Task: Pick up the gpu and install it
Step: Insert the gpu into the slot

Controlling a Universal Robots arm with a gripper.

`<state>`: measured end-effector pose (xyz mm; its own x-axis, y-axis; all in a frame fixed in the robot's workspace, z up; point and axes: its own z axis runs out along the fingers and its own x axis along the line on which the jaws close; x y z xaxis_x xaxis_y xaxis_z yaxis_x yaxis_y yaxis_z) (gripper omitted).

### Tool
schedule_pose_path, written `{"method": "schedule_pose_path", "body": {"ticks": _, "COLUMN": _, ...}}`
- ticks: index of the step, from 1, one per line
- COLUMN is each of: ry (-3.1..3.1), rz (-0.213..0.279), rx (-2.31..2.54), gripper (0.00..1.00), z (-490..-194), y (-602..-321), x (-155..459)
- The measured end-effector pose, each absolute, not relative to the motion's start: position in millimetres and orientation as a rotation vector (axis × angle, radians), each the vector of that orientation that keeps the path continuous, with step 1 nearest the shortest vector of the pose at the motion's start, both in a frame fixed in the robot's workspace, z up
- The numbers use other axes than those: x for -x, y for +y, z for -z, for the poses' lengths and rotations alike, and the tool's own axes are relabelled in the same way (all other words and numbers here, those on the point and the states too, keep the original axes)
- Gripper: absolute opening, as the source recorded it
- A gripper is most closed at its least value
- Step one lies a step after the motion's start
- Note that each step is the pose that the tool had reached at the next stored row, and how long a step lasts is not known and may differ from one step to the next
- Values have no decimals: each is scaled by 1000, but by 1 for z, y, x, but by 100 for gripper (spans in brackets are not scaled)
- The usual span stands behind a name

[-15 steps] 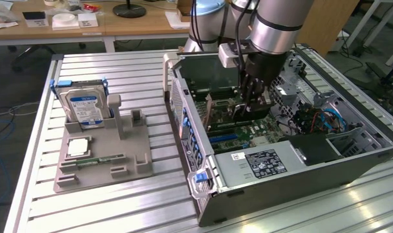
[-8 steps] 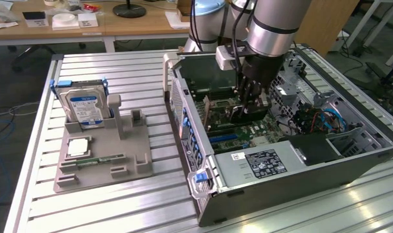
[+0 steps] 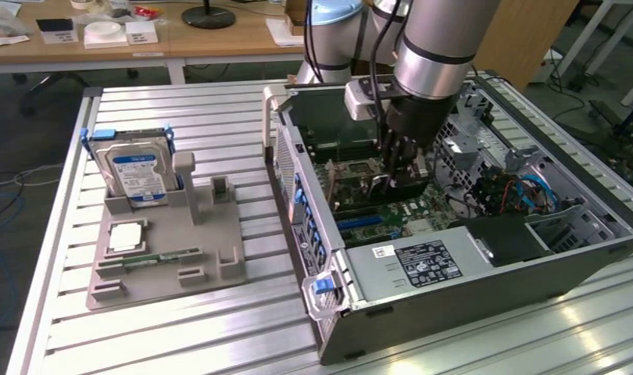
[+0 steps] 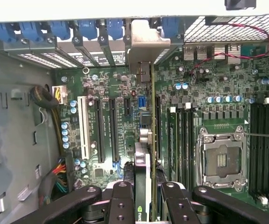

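Gpu (image 4: 152,140): pinched edge-on by the gripper (image 4: 146,193), held upright just ahead of it above the motherboard (image 4: 209,116) inside the computer case (image 3: 484,273); seating probably needs the card square over its slot (image 4: 159,121), bracket (image 4: 146,39) flush, pressure even.

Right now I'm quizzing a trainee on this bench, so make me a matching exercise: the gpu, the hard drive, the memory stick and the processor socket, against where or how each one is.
Things
1. gpu
2. hard drive
3. memory stick
4. processor socket

Places or states
A. standing on its long edge in the grey holder
B. uncovered, on the motherboard
C. clamped in the gripper, inside the computer case
D. standing upright in the grey holder

Pairs: 1-C, 2-D, 3-A, 4-B
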<state>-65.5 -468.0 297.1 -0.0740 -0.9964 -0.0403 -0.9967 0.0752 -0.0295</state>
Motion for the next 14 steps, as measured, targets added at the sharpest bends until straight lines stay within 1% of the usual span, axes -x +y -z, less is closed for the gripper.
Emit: {"method": "schedule_pose_path", "body": {"ticks": 14, "ry": 2265, "rz": -11, "rx": 2102, "gripper": 27, "z": -291, "y": -467, "x": 67}}
